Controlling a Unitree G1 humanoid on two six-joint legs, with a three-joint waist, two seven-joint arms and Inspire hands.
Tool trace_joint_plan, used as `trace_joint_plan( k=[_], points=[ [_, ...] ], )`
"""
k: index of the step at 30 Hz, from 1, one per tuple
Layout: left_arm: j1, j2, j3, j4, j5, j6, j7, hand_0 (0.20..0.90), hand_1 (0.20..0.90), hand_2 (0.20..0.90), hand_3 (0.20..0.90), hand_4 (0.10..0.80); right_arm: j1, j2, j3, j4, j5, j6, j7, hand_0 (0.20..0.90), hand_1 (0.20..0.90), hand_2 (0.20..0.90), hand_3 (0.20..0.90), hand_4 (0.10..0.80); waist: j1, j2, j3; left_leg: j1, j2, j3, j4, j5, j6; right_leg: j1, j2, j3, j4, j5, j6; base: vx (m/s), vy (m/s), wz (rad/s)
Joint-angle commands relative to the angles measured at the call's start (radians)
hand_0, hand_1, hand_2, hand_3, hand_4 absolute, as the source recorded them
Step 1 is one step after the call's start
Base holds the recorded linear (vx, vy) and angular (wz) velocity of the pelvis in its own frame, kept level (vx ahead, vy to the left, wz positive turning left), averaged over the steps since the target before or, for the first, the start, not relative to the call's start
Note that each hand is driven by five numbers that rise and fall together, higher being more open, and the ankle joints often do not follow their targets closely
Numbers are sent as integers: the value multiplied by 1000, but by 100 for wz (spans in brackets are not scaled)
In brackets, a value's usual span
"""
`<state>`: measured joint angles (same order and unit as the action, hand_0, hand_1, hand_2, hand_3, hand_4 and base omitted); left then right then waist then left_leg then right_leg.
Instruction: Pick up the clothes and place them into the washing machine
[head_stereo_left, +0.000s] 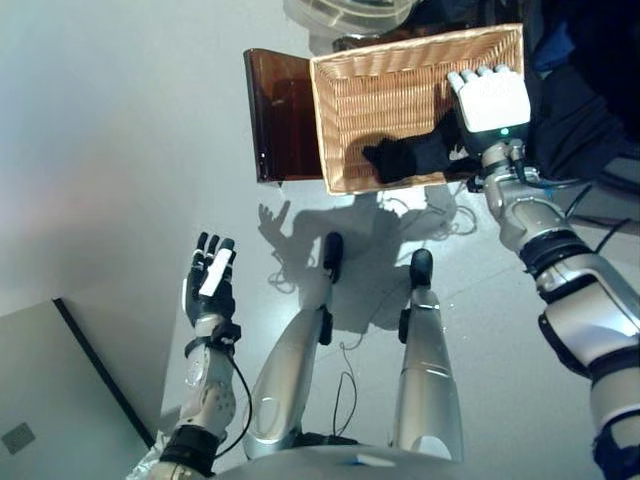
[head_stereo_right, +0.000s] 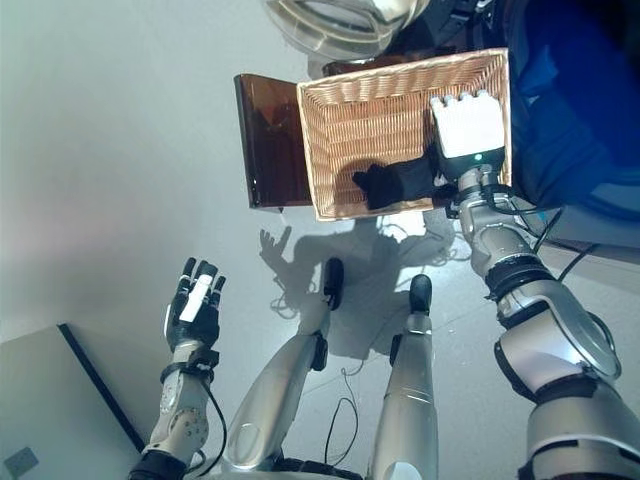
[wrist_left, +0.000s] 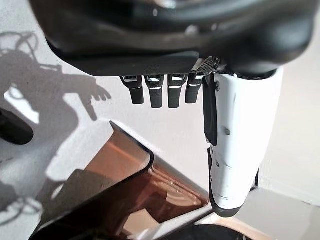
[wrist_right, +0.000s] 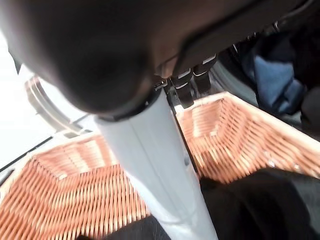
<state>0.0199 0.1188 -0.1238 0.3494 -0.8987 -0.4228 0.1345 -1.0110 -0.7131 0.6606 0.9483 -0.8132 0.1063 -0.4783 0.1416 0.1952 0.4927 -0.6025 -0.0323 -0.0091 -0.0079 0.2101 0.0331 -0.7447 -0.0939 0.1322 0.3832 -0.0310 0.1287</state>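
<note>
A black garment (head_stereo_left: 400, 158) lies in the near right part of a wicker basket (head_stereo_left: 380, 90) on a brown stand. My right hand (head_stereo_left: 490, 100) hovers over the basket's right side, just above the garment (wrist_right: 250, 205). Its thumb (wrist_right: 155, 170) is straight and its fingers are relaxed, with nothing in them. The washing machine's round clear door shows at the far edge. The brown stand sticks out to the left of the basket. My left hand (head_stereo_left: 210, 285) is held up open and empty over the floor at the lower left.
Dark blue cloth (head_stereo_right: 570, 110) bulks up right of the basket, touching its rim. A grey panel with a black edge (head_stereo_left: 60, 400) lies at the lower left corner. Pale floor spreads out to the left of the stand.
</note>
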Motion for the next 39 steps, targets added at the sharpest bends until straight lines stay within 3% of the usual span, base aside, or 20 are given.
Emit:
trace_joint_plan(
  k=[1, 17, 18, 19, 22, 28, 31, 39],
  points=[
    [-37, 62, 70, -22, 32, -97, 18, 900, 900, 900, 900, 800, -129, -31, 8, -4, 37, -15, -41, 900, 900, 900, 900, 800, 33, 28, 8, 0, -22, 37, -1, -27, -105, 46, 26, -32, -57, -5, -58, -25, 31, 0],
    [-24, 65, 65, -79, 10, -105, 6, 900, 900, 900, 900, 800, -144, -1, 30, 71, 51, -19, -30, 900, 900, 900, 900, 800, 44, 47, 27, -33, -25, 23, -22, -2, -109, 5, 23, -44, -55, 2, -57, -2, 0, 0],
    [-23, 67, 64, -86, 10, -106, 4, 900, 900, 900, 900, 800, -148, -2, 32, 76, 55, -20, -30, 798, 798, 798, 798, 727, 45, 49, 27, -39, -25, 22, -23, 0, -109, 0, 23, -46, -55, 3, -57, -11, 2, 4],
    [-21, 67, 63, -96, 9, -105, 4, 900, 900, 900, 900, 800, -149, -1, 34, 85, 56, -20, -29, 790, 790, 790, 790, 722, 47, 51, 27, -42, -26, 20, -24, 3, -110, -3, 23, -48, -55, 4, -56, -8, -2, 5],
    [-12, 75, 65, -128, 11, -107, 0, 900, 900, 900, 900, 800, -160, -9, 50, 106, 58, -20, -24, 829, 829, 829, 829, 749, 52, 60, 27, -59, -29, 10, -40, 15, -113, -21, 18, -55, -56, 6, -53, -9, -3, 6],
    [-10, 77, 56, -152, 9, -106, -4, 900, 900, 900, 900, 800, -180, -13, 74, 147, 54, -21, -15, 831, 831, 831, 831, 751, 62, 70, 27, -89, -30, 2, -46, 24, -114, -56, 18, -62, -46, 4, -53, -8, 0, 5],
    [-11, 78, 54, -165, 6, -106, -4, 900, 900, 900, 900, 800, -189, -14, 88, 165, 53, -21, -11, 900, 900, 900, 900, 800, 67, 74, 27, -106, -31, -2, -49, 29, -116, -71, 15, -66, -43, 4, -52, -1, -2, 8],
    [-8, 81, 41, -179, 5, -104, -9, 900, 900, 900, 900, 800, -217, -19, 109, 221, 62, -20, 0, 900, 900, 900, 900, 800, 76, 80, 27, -148, -33, -11, -46, 37, -115, -115, 14, -65, -33, 4, -54, -1, 5, 3]
  ],
)
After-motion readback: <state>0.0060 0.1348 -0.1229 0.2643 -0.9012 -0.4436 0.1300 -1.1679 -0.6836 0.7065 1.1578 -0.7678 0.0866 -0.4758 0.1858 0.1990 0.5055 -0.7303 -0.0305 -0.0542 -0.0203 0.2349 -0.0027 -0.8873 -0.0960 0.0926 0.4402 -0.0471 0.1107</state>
